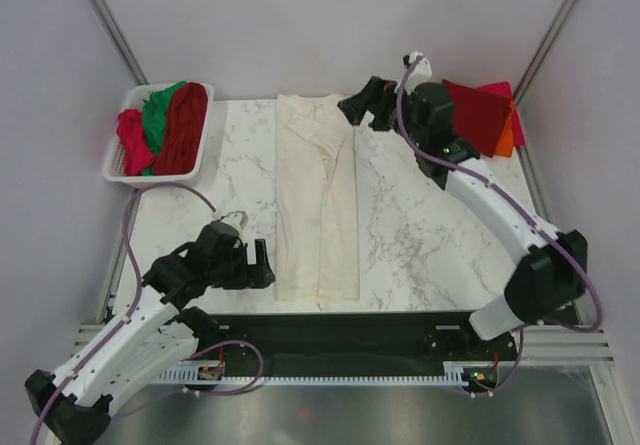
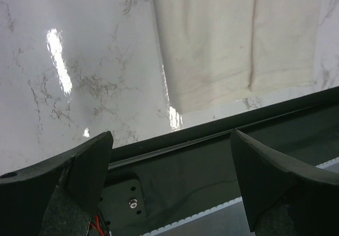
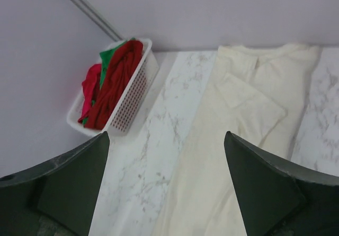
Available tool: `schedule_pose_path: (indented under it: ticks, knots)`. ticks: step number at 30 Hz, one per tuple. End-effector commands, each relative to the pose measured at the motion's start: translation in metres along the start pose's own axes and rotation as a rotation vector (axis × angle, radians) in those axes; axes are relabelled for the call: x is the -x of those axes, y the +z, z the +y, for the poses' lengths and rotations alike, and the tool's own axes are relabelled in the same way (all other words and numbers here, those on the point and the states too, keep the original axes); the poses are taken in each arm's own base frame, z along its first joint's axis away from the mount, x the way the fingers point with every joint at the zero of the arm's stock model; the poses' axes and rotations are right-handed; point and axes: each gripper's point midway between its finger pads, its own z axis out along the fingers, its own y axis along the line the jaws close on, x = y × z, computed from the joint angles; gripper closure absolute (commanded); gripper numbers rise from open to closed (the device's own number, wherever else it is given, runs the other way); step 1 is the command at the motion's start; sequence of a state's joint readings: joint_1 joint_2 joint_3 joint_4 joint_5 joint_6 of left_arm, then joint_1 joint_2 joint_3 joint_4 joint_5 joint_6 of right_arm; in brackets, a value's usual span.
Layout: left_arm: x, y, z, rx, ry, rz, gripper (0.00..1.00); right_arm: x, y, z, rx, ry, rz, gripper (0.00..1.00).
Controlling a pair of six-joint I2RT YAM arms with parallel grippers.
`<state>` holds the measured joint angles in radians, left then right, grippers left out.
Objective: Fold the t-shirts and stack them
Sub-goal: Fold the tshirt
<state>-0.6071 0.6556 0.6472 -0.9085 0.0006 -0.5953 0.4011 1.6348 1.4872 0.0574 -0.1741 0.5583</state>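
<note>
L gripper wide, empty; R gripper wide, empty; cream t-shirt flat between.

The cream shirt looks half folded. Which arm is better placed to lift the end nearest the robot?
Left, probably. The left gripper sits open just beside the near hem of the cream shirt, while the right gripper, also open, is at the far collar end.
</note>
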Motion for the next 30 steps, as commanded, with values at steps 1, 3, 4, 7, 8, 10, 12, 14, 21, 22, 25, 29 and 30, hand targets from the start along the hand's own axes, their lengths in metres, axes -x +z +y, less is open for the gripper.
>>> schedule_pose_path:
  ticks: [1,3,4,7,8,10,12,14,21,22,25,29,30]
  knots:
    - [-0.023,0.018,0.015,0.074,-0.02,0.092,0.01,-0.125,-0.064,-0.06,-0.28,-0.005,0.293,0.02]
    - [-0.038,0.026,0.025,0.115,-0.017,0.153,0.01,-0.192,-0.105,-0.074,-0.328,0.031,0.435,0.03]
    - [-0.046,0.03,0.03,0.143,-0.015,0.194,0.01,-0.204,-0.125,-0.071,-0.331,0.039,0.468,0.05]
    - [-0.063,0.036,0.041,0.187,-0.009,0.261,0.01,-0.271,-0.184,-0.069,-0.35,0.059,0.633,0.11]
    - [-0.068,0.037,0.044,0.197,-0.006,0.278,0.01,-0.283,-0.197,-0.069,-0.36,0.065,0.659,0.12]
    - [0.013,0.07,-0.011,0.005,-0.297,-0.081,0.21,-0.308,-0.23,-0.067,-0.372,0.115,0.7,0.16]
    - [0.011,0.072,-0.014,-0.036,-0.307,-0.097,0.22,-0.321,-0.249,-0.062,-0.351,0.161,0.703,0.2]
    - [0.011,0.073,-0.022,-0.104,-0.316,-0.12,0.22,-0.326,-0.255,-0.054,-0.334,0.219,0.697,0.23]
    - [0.009,0.072,-0.025,-0.153,-0.335,-0.145,0.27,-0.362,-0.263,-0.024,-0.26,0.208,0.785,0.25]
    - [0.006,0.073,-0.026,-0.152,-0.337,-0.131,0.27,-0.365,-0.262,-0.022,-0.256,0.207,0.791,0.25]
    - [-0.007,0.078,-0.026,-0.152,-0.348,-0.072,0.32,-0.374,-0.259,-0.019,-0.255,0.202,0.807,0.25]
    - [-0.022,0.082,-0.022,-0.126,-0.367,-0.017,0.38,-0.379,-0.254,-0.028,-0.289,0.171,0.792,0.26]
    - [-0.025,0.083,-0.02,-0.113,-0.37,-0.008,0.39,-0.382,-0.253,-0.03,-0.297,0.166,0.8,0.27]
